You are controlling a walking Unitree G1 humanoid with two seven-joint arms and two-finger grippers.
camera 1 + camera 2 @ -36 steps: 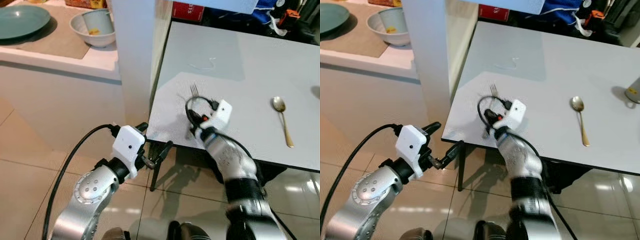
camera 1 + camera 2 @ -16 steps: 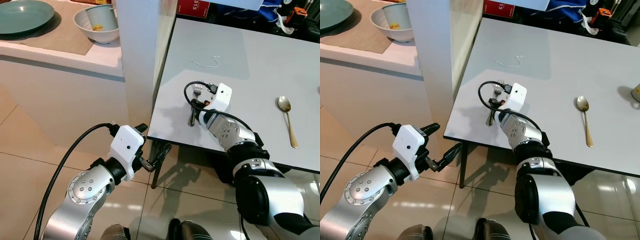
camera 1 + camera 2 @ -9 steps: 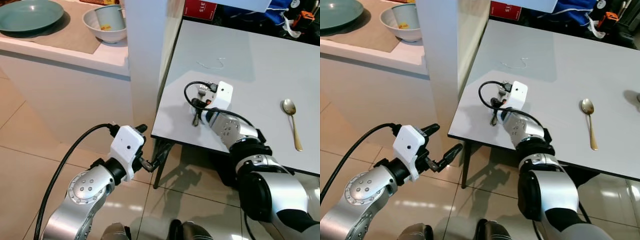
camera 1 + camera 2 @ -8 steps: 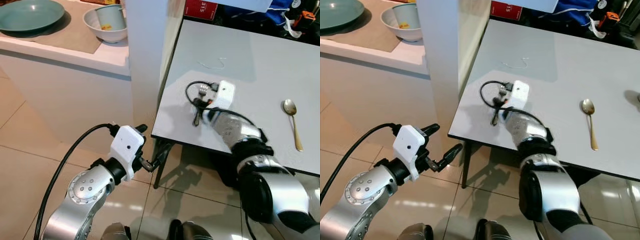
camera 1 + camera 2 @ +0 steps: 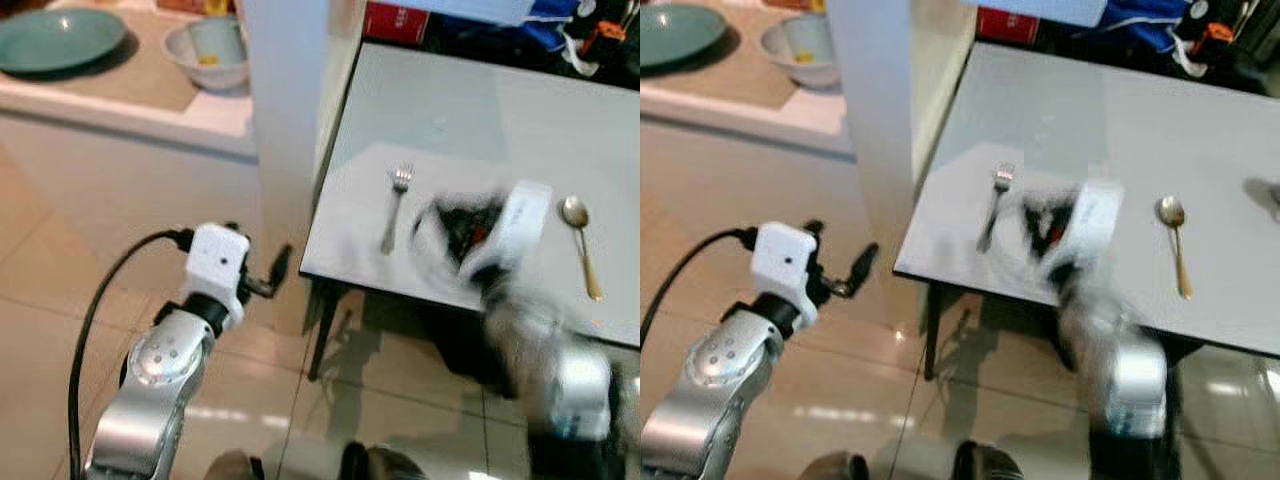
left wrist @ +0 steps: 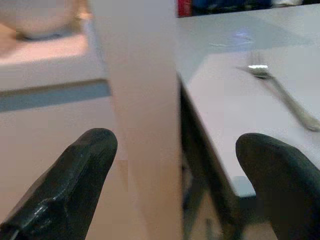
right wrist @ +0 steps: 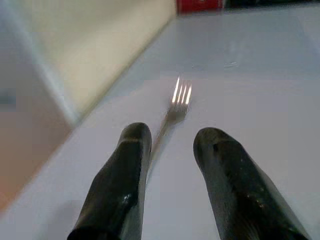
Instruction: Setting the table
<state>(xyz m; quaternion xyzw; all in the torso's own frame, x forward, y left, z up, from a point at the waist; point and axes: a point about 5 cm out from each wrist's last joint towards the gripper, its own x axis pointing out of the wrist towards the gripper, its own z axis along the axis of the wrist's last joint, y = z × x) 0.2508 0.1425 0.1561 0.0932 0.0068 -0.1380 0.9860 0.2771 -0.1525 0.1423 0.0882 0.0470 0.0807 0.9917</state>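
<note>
A silver fork (image 5: 393,205) lies flat on the white table (image 5: 480,110) near its front left corner, tines pointing away from me. My right gripper (image 7: 172,137) hovers just to the right of the fork, open, with nothing between its fingers; in the eye views that arm is a motion blur (image 5: 480,235). A gold spoon (image 5: 578,240) lies on the table to the right. My left gripper (image 5: 268,278) hangs open beside the white pillar, over the floor, holding nothing.
A white pillar (image 5: 290,120) stands between the table and a counter (image 5: 130,105) on the left. The counter carries a teal plate (image 5: 60,40) and a bowl holding a cup (image 5: 210,55). Tiled floor lies below the table edge.
My right gripper has let go of the fork and pulled back to the right, now blurred. The fork stays on the table. My left arm has shifted left.
</note>
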